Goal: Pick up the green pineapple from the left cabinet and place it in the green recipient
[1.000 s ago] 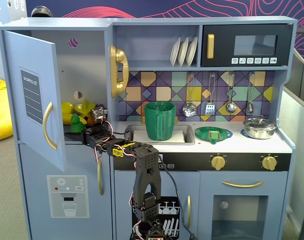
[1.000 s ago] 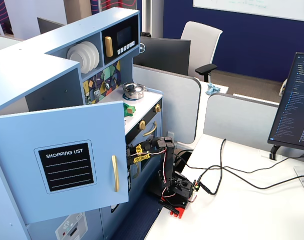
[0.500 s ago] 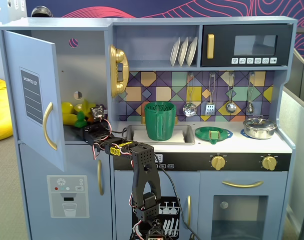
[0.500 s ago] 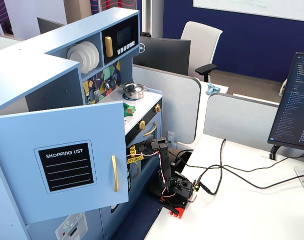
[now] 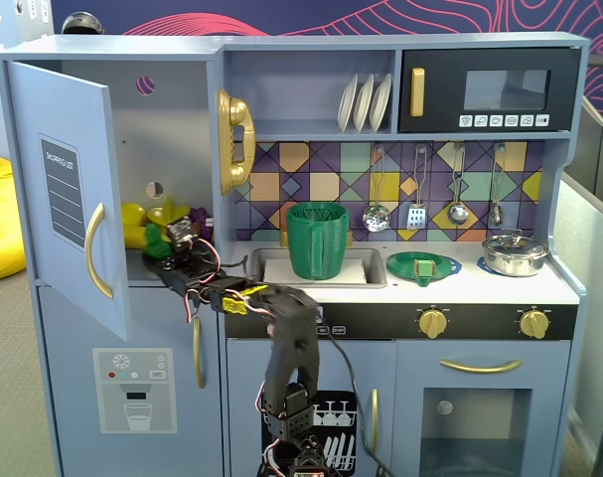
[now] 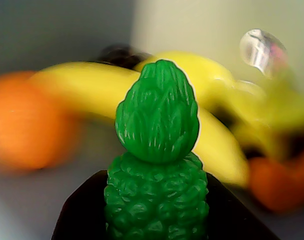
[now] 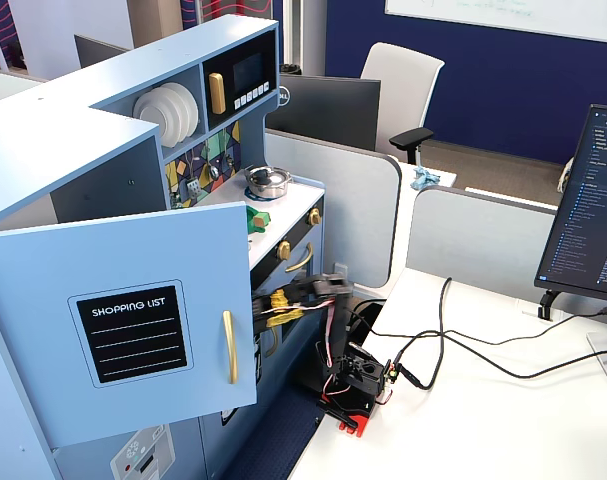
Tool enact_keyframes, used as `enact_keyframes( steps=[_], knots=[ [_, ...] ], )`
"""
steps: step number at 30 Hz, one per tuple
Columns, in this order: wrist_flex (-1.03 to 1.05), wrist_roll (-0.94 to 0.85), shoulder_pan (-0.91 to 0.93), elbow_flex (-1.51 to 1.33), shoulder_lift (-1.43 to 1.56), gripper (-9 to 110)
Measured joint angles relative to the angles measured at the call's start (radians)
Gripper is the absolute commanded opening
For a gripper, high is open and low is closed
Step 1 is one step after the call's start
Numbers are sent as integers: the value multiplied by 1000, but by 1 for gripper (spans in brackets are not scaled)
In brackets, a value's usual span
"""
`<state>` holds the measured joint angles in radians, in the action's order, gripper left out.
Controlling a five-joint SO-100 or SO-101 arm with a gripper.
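Green pineapple (image 6: pixel 157 165) upright between dark jaws at body, firmness of grip unclear, inside left cabinet (image 5: pixel 172 129).

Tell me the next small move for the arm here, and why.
Probably make sure the claw is closed on the green pineapple, then draw it back out of the cabinet. In the wrist view the pineapple stands upright and centred between the dark fingers, with a banana close behind; whether the grip is already firm cannot be told. The green pot waits in the sink.
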<state>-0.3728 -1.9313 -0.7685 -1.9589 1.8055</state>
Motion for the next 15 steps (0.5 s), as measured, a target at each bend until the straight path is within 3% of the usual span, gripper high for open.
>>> enact_keyframes(
  steps=[9, 15],
  knots=[
    [508, -109, -35, -282, 776, 0],
    [868, -29, 235, -213, 1020, 0]
  ],
)
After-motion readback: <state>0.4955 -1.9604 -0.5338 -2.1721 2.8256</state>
